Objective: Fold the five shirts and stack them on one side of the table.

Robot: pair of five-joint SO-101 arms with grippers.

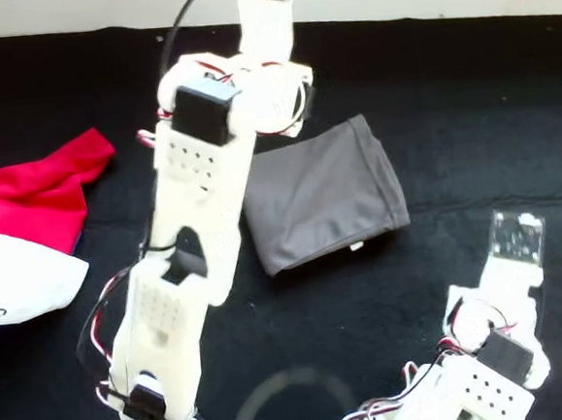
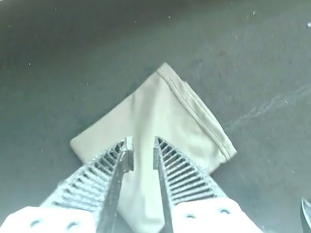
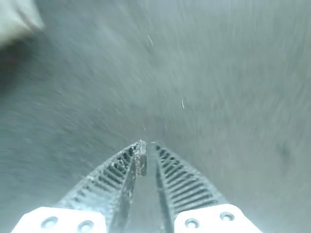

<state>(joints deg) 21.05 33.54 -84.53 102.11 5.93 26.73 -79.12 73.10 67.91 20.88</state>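
Note:
A folded grey shirt (image 1: 323, 192) lies mid-table on the black cloth. In the left wrist view it appears as a pale folded square (image 2: 165, 116) directly below my left gripper (image 2: 142, 145). That gripper hovers above the shirt, open by a small gap, with nothing between its fingers. My left arm (image 1: 201, 177) stretches from the front left up over the shirt's left edge. My right gripper (image 3: 147, 146) is shut and empty over bare black cloth, and its arm (image 1: 495, 329) sits at the front right. A red shirt (image 1: 41, 190) and a white shirt (image 1: 14, 275) lie bunched at the left edge.
The black cloth (image 1: 448, 109) covers the whole table. A corner of pale fabric (image 3: 14, 19) shows at the edge of the right wrist view. Open cloth lies between the grey shirt and the right arm.

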